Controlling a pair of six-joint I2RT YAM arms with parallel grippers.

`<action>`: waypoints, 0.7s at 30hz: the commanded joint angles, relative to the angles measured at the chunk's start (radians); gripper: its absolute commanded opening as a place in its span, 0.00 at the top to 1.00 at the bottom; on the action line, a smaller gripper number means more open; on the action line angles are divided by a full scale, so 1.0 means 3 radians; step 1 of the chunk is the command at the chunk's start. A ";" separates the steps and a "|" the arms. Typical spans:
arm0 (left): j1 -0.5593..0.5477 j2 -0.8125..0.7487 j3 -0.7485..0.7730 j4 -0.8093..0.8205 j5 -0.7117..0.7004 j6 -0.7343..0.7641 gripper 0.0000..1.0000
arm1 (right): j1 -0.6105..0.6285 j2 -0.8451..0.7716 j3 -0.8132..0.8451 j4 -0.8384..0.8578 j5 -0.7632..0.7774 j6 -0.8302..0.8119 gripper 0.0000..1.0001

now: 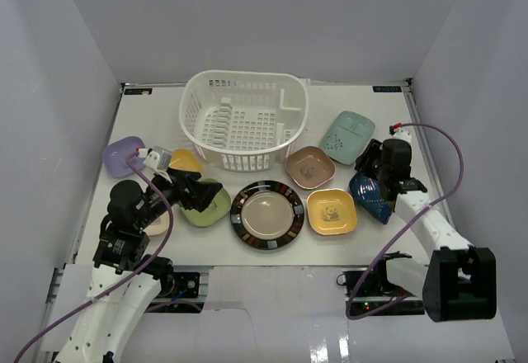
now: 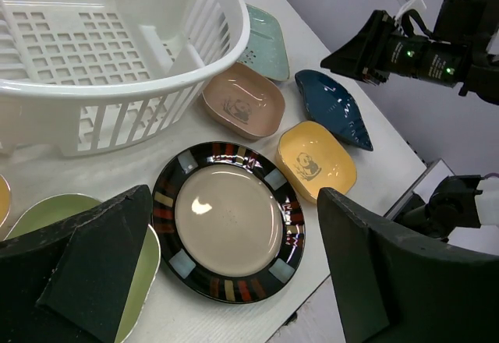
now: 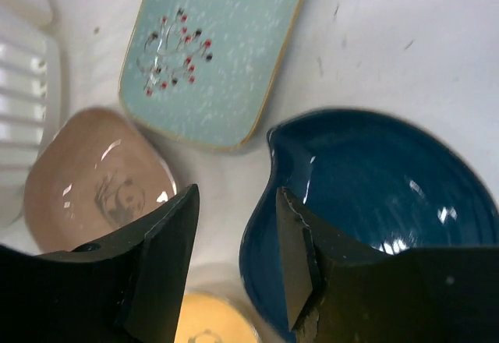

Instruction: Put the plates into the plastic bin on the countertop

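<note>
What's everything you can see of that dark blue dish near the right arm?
The dark blue dish is glossy, glazed-looking, shallow, leaf-shaped with one pointed end, and empty. It lies on the white countertop, right of the yellow dish and nearer the arms than the mint dish. The right gripper hangs open over its rim.

The plastic bin [image 1: 239, 158] is open from above. Plates [image 1: 266, 214] crowd the countertop [image 1: 153, 120] across its middle; bare surface shows along the near edge.
</note>
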 commanded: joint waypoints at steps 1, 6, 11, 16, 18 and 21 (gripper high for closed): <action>-0.0027 -0.0045 0.0018 -0.0015 0.0019 0.0050 0.02 | -0.0127 0.0324 0.0322 0.0468 0.0247 -0.0094 0.50; -0.0068 -0.0056 0.0008 -0.0021 0.0004 0.0045 0.02 | -0.0327 0.0953 0.0618 0.0729 0.0012 -0.0033 0.54; -0.0104 -0.0081 0.0003 -0.0026 -0.0001 0.0045 0.02 | -0.0491 0.1668 0.0987 0.0724 -0.0254 -0.0008 0.48; -0.0114 -0.0076 0.0003 -0.0021 -0.0001 0.0045 0.02 | -0.0573 0.2190 0.1340 0.0724 -0.0693 0.0085 0.45; -0.0114 -0.0061 0.0003 -0.0026 -0.0001 0.0045 0.02 | -0.0573 0.2380 0.1411 0.0724 -0.0750 0.0136 0.45; -0.0114 -0.0045 0.0003 -0.0026 0.0009 0.0040 0.02 | -0.0578 0.2595 0.1529 0.0739 -0.0832 0.0238 0.47</action>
